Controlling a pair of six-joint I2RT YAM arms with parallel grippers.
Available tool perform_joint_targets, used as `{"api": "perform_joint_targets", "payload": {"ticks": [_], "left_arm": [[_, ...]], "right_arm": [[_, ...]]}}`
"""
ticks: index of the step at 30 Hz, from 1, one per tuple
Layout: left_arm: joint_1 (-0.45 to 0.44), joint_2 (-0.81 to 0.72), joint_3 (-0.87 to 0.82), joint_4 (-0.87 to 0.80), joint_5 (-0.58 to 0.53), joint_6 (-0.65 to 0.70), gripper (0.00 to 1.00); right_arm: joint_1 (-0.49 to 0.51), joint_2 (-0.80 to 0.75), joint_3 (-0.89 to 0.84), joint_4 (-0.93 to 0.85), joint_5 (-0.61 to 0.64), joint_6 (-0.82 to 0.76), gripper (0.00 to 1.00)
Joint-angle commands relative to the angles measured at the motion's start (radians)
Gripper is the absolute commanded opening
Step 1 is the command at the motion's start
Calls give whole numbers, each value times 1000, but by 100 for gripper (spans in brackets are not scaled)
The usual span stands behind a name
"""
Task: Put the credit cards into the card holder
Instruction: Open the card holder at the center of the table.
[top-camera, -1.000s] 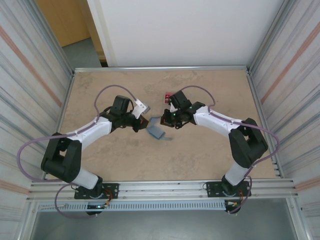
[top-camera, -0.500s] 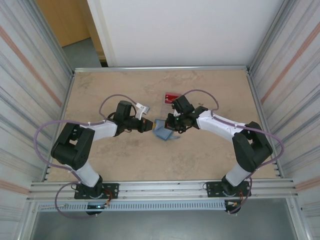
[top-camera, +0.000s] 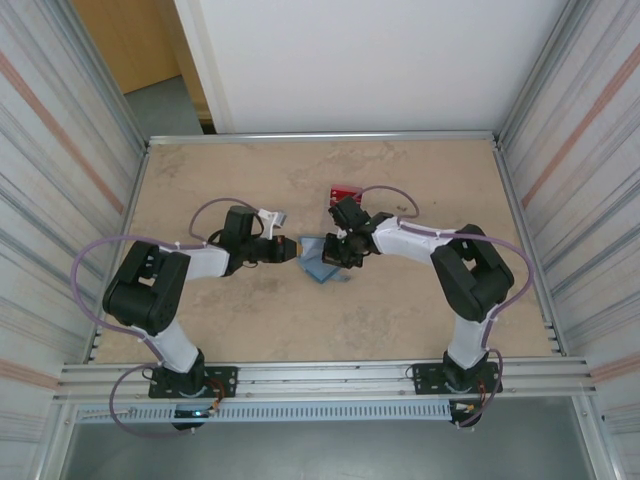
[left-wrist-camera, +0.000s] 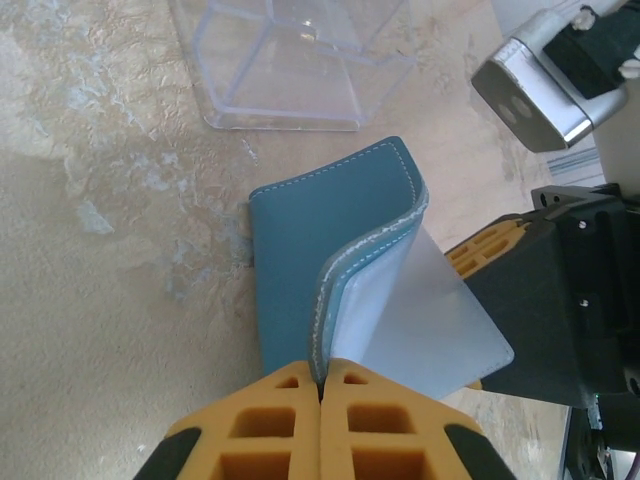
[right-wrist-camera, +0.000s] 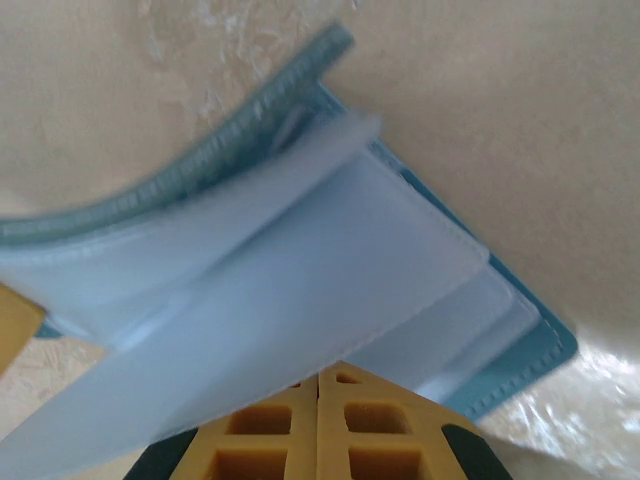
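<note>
Holder (left-wrist-camera: 320, 230) clamped by fingers (left-wrist-camera: 270, 420) (left pair only).

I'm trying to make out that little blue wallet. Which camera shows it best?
The left wrist view: the card holder is sharp there, teal cover curled open over a pale inner leaf. The right wrist view gives a blurred close-up of its pockets; the top view, a small distant teal patch.

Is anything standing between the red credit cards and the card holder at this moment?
Yes. In the top view the right gripper, its jaws shut empty against the card holder, sits directly between the holder and the credit cards farther back. Only the left gripper pinches the holder.
</note>
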Motion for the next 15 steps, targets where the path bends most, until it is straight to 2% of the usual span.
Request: {"api": "perform_joint_targets", "payload": {"ticks": [1,6,8,10,12,15], "left_arm": [[5,26,-5,-31,-40,-32,0],[7,35,4,-54,-63,-39,0],[8,28,4,-65,-69,-47,4],[10,19,4,-71,-74,-43,16],[13,-2,6,-89,-79,-25,32],[16,-64,5,-118,-89,10,46]], "right_arm": [[6,35,31,-10,1,-9,0],[3,67,29,-6,2,-13,0],[3,79,24,-3,7,-15,0],[1,96,22,2,7,-17,0],[0,111,24,0,1,-19,0],[3,110,14,1,7,-18,0]]}}
